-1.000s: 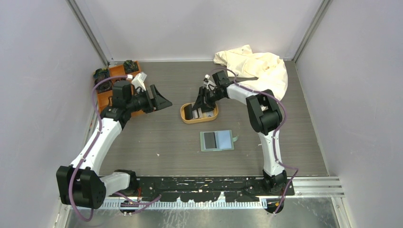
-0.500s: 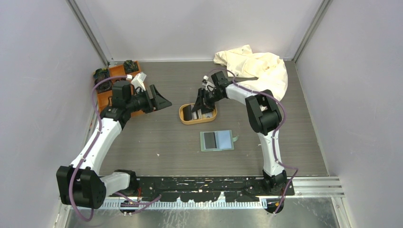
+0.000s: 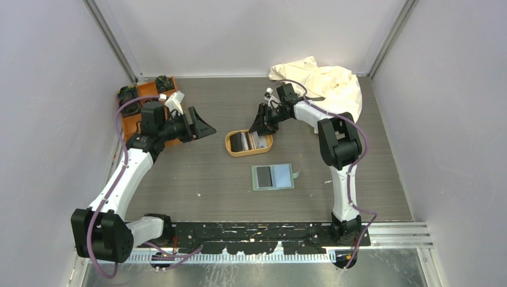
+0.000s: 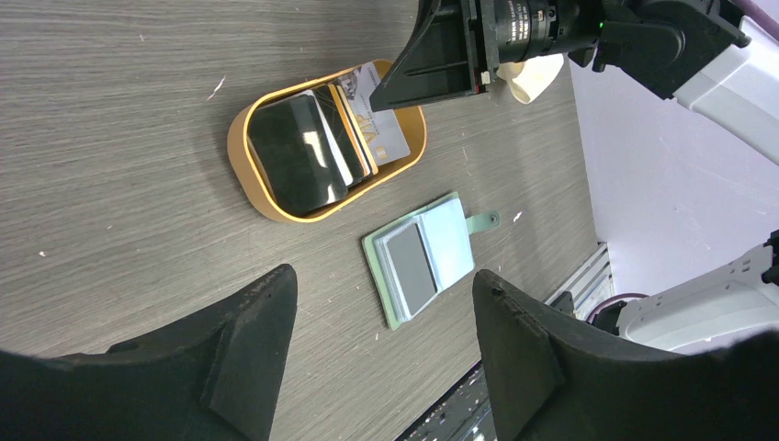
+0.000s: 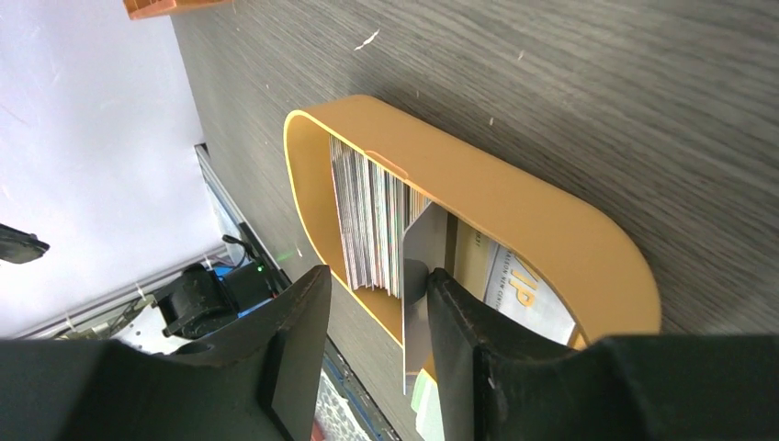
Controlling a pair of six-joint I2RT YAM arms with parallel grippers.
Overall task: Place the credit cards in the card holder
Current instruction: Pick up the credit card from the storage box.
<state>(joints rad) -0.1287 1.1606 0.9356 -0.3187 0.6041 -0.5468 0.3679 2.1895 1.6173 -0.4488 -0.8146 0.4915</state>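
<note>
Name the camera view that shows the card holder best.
Left wrist: the card holder lies open and large, with its tab and inner panels plain. Top external shows it small; right wrist shows at most a pale green sliver.

Right wrist view: fingers (image 5: 285,358) of the right end effector (image 5: 375,280) run off the bottom edge. The tan tray (image 5: 514,211) wall hides the lower part of the credit cards (image 5: 367,220); only edges show, so no count. The grey card (image 5: 424,248) has its lower end in the gap between the fingers, contact unclear. Only a corner of the orange box (image 5: 156,7) shows, cut by the top edge.

Left wrist view: the left end effector (image 4: 384,277) has dark fingers cut by the bottom edge. The right end effector covers the cards' far end. The card holder (image 4: 423,260) slots are too small to tell.

Top view: the right fingertips show over the tray's back edge.
</note>
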